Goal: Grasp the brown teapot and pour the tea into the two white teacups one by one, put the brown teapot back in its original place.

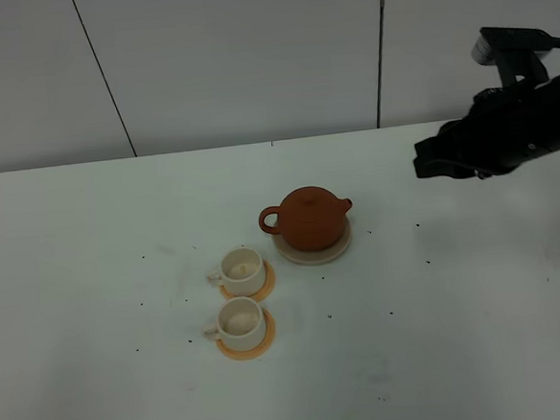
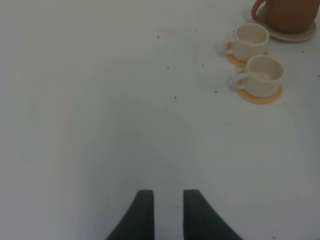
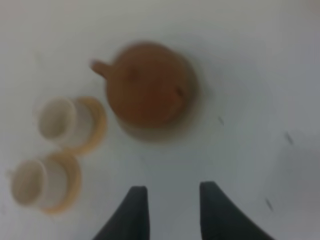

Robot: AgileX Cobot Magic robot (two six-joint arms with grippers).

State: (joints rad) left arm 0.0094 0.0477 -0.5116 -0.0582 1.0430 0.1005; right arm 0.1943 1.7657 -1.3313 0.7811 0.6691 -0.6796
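Brown teapot (image 1: pixel 309 218) sits upright with its lid on, resting on the cream trivet (image 1: pixel 314 254) near the middle of the tabletop (image 1: pixel 93 281); not yet lifted. The handle-to-spout axis runs roughly across the exterior view, with the loop handle (image 1: pixel 269 220) toward the view's left and the spout (image 1: pixel 345 203) toward its right. Right gripper (image 1: pixel 419 160) hangs over the tabletop on the spout side, well apart from the teapot. Its fingers stand apart with nothing between them, and the blurred right wrist view shows the same empty gap. In that wrist view the teapot lies ahead of the fingertips, with the handle swung toward the cup side. Key relation: the handle is on the far side of the pot from the right gripper. Reaching the handle therefore likely means passing over or around the body, or taking the pot from above. Rear teacup (image 1: pixel 243 267) and front teacup (image 1: pixel 240 317), each on an orange coaster (image 1: pixel 262 344), stand near the teapot on its handle side, well apart from the right gripper. Left gripper (image 2: pixel 167 212) is absent from the exterior view. Its wrist view shows 2 fingers slightly apart and empty over bare tabletop, with both teacups and the teapot's edge far ahead. Judgement: the right arm is nearer the teapot; the step in hand is the approach to grasp.
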